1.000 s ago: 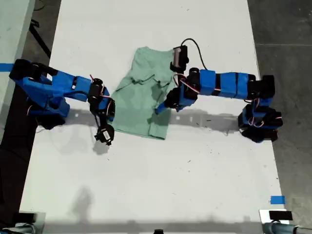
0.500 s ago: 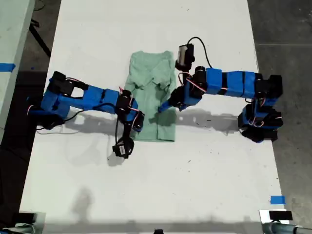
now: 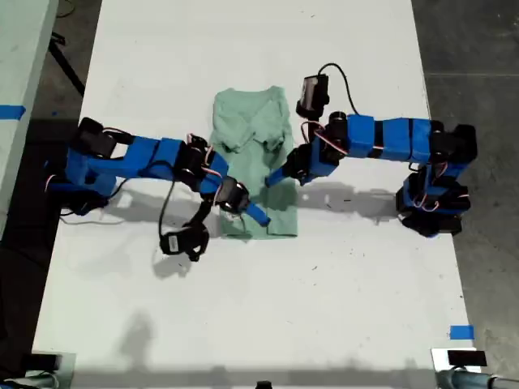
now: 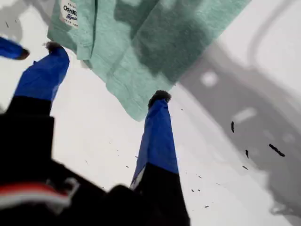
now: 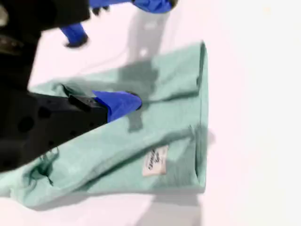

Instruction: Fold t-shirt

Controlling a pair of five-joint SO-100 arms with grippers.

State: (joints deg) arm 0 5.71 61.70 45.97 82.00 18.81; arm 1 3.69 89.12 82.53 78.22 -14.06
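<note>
Table: your white flat table [image 3: 324, 308] carries everything.
T-shirt: the pale mint-green cloth t-shirt [image 3: 255, 138] lies part-folded at the table's middle.
My first gripper [image 4: 108, 70]: fingers spread, empty, at the shirt's edge.
My second gripper [image 3: 247, 209]: over the shirt; you cannot tell its grip.

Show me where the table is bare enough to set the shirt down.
The white table is bare below the pale mint-green cloth t-shirt in the exterior view, and also above its collar. The middle is crowded: my first gripper and my second gripper flank the t-shirt.
</note>
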